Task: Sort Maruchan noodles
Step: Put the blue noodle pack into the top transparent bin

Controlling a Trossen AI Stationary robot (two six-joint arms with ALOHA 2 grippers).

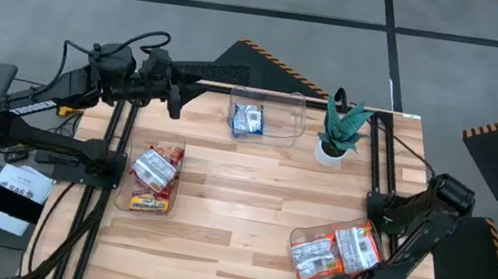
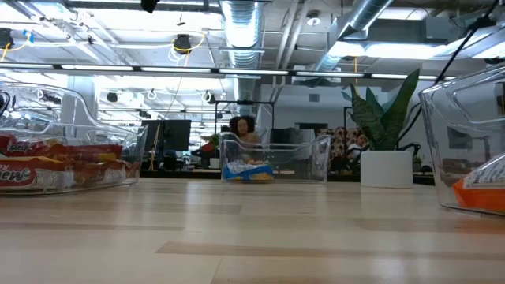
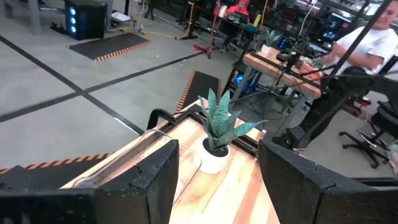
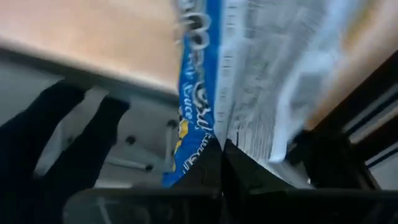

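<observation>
Wooden table [image 1: 247, 210] holds potted plant [image 1: 340, 129]; right gripper [image 4: 221, 149] pinches blue noodle packet [image 4: 199, 81].

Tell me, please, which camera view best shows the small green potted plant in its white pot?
The left wrist view: the small green potted plant stands whole and unobstructed. The low view shows it side-on at the table's far edge; the high view shows it small from above; the right wrist view misses it.
</observation>
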